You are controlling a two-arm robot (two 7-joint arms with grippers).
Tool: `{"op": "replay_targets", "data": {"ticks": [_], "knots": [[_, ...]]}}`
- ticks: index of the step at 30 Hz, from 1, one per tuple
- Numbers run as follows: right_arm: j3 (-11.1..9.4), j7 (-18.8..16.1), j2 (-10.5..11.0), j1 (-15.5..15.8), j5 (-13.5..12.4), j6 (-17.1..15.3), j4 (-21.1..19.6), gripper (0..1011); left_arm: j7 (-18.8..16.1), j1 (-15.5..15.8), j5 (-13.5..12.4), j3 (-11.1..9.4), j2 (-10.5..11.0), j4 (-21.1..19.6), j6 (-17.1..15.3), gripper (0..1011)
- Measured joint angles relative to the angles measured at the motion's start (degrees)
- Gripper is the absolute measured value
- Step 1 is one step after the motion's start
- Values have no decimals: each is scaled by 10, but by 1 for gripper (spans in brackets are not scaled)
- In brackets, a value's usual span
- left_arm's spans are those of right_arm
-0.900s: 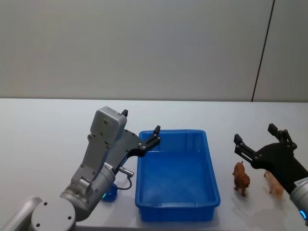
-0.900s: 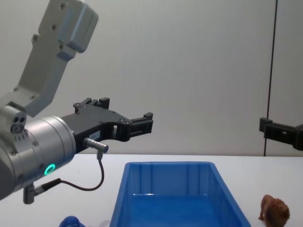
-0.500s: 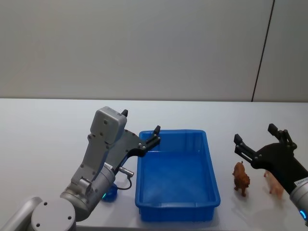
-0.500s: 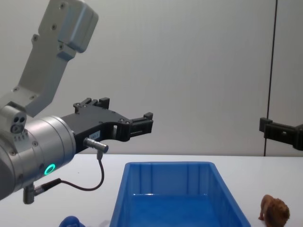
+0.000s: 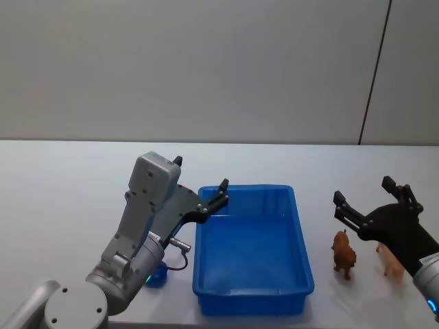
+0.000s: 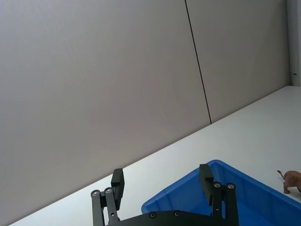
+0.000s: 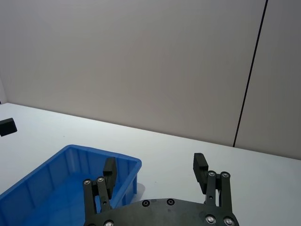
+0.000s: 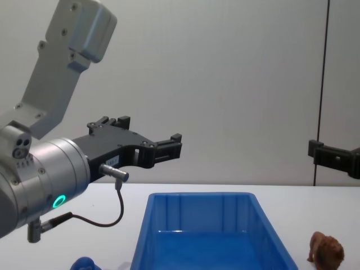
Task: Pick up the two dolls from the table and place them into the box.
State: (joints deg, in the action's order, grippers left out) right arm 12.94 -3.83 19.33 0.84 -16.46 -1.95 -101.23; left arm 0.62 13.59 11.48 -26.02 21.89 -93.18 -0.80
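The left gripper [image 5: 200, 173] hangs in the air over the far left corner of the box [image 5: 303, 255]. Its two black fingers are spread wide apart and hold nothing. From the chest view it sits well above the box rim, pointing forward and towards the robot's right, with a thin dark cable looping below the wrist.

The right gripper [image 5: 363, 190] is raised on the other side, to the right of the box. Its fingers are also spread wide and it has nothing in its grasp. In the head view it hovers above the brown doll [image 5: 343, 253], not touching it.

The box is a bright blue rectangular bin with a thick rim, standing on the white table [image 5: 62, 205] between the two arms. Nothing can be seen inside it.

The brown doll, a small shaggy four-legged animal, stands upright on the table just beside the box's right wall, near its front end.

The blue toy [image 5: 158, 275], small and rounded, lies on the table just left of the box's near left corner. It is partly hidden behind the left arm.

A pale tan figure [image 5: 392, 263] stands on the table just to the right of the brown doll, partly covered by the right gripper's black body.

A plain grey wall rises behind the table.
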Motion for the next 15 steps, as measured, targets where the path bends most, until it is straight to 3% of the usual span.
{"op": "replay_targets", "data": {"ticks": [15], "knots": [[-3,-9,1,-5,2,4,6,1001,0,0,0,0,0,0,0,1002]]}}
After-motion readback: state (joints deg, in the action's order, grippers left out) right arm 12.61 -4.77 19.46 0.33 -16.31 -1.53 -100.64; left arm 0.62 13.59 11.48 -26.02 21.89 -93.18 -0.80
